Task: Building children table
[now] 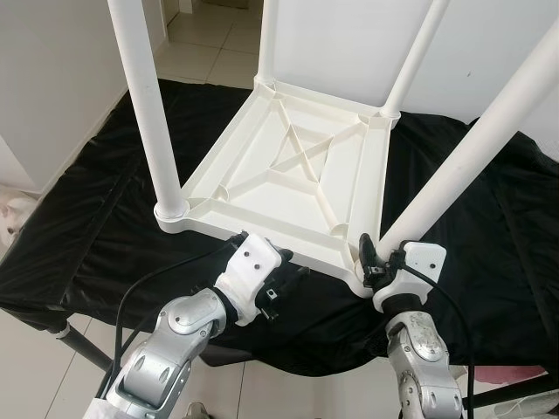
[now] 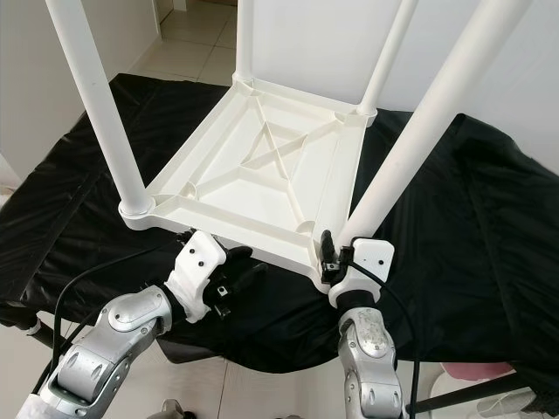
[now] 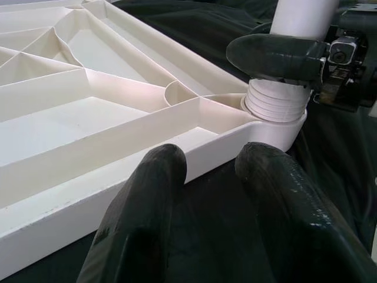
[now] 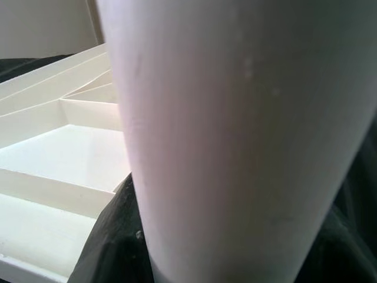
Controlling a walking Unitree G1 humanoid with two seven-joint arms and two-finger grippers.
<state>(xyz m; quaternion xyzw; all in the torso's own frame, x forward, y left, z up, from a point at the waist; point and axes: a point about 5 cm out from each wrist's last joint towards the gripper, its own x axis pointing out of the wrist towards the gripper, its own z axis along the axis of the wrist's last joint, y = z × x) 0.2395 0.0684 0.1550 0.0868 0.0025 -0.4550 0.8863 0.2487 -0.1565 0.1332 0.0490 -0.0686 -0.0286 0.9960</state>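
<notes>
A white plastic children's table (image 1: 288, 166) lies upside down on a black cloth, its ribbed underside facing up. All the legs stand in its corners: near left (image 1: 148, 113), near right (image 1: 472, 157) and the far two (image 1: 269, 39) (image 1: 417, 57). My right gripper (image 1: 377, 257) is shut on the near right leg just above its threaded base (image 3: 274, 100), one black finger (image 3: 277, 56) wrapped around it. That leg (image 4: 235, 130) stands very close in the right wrist view. My left gripper (image 3: 211, 162) is open, low at the table's front edge (image 3: 118, 183), holding nothing.
The black cloth (image 1: 96, 227) covers a low platform and sags over its front edge. Pale floor tiles (image 1: 201, 44) lie beyond, with a white wall (image 1: 52, 78) at the left. Black cables (image 1: 148, 284) run along both arms. Something pink (image 1: 515, 375) lies at the lower right.
</notes>
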